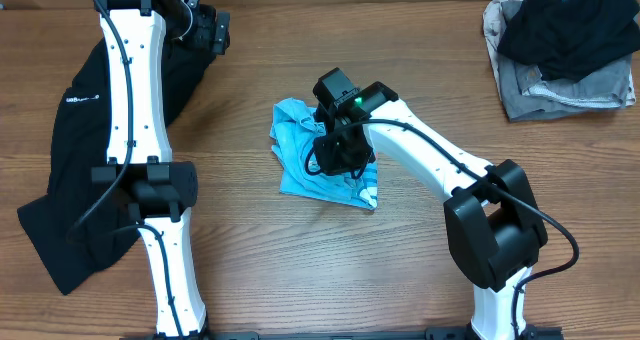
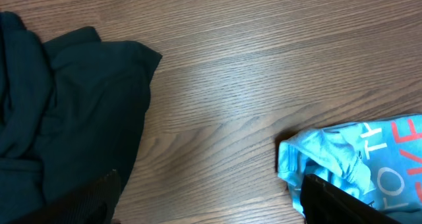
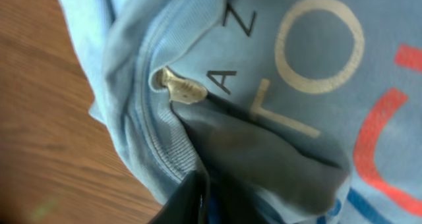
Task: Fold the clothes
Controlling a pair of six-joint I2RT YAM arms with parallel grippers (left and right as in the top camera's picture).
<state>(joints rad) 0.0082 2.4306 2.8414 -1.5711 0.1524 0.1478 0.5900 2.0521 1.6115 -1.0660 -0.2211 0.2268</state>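
Note:
The light blue T-shirt [image 1: 300,170] lies crumpled at the middle of the table, with printed letters showing. My right gripper [image 1: 340,152] is down on top of it. In the right wrist view the shirt [image 3: 310,59] fills the frame, with its ribbed collar and small white tag [image 3: 179,89]. One dark finger [image 3: 188,201] shows at the bottom with fabric bunched against it, and the other finger is close beside it. My left gripper [image 2: 211,207] is open and empty over bare wood. The shirt's edge [image 2: 349,155] is at its right finger.
A black garment [image 1: 70,170] lies spread at the left of the table under the left arm, and shows in the left wrist view [image 2: 66,105]. A pile with a black garment on grey clothes [image 1: 565,45] sits at the back right corner.

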